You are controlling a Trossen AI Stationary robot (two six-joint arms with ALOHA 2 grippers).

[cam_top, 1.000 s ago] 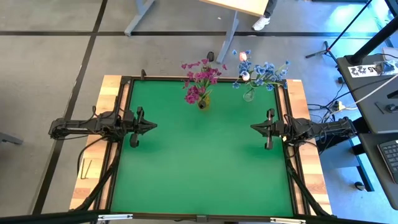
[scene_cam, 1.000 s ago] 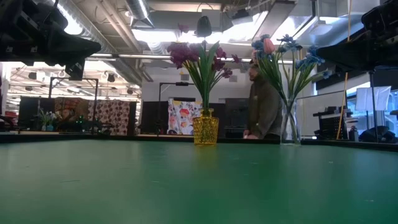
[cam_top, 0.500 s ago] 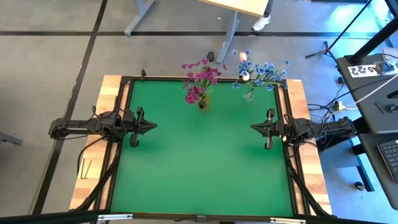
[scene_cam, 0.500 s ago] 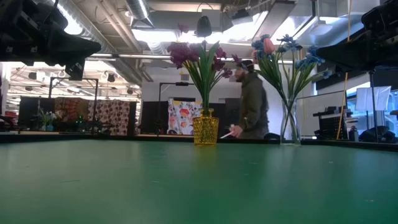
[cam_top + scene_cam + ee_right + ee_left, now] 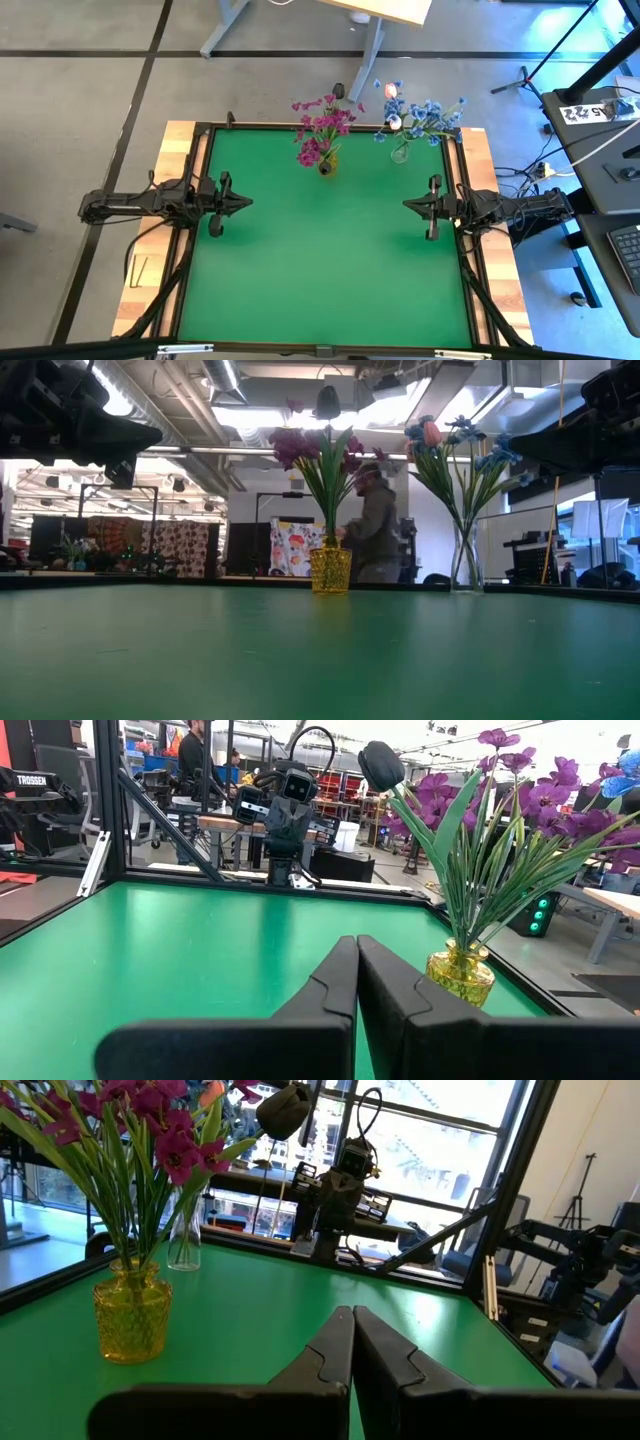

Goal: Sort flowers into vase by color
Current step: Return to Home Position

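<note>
Magenta sprays (image 5: 320,128) stand by their stems in a yellow glass vase (image 5: 330,570) near the table's far edge, also seen as the magenta sprays (image 5: 150,1135) and the yellow vase (image 5: 460,975). Blue sprays with a pale pink tulip (image 5: 415,118) stand in a clear vase (image 5: 466,565) to the right of it. My left gripper (image 5: 245,202) waits shut at the table's left side, and my right gripper (image 5: 408,205) waits shut at the right side, both above the mat and well short of the vases.
The green mat (image 5: 320,260) lies bare between the arms and toward the near edge. A black frame rail (image 5: 330,125) runs along the far edge behind the vases. A person (image 5: 375,525) walks in the room beyond the table.
Both arms and both vases have kept still. The person behind the table has walked leftward across the low view, from beside the clear vase to beside the yellow one.
</note>
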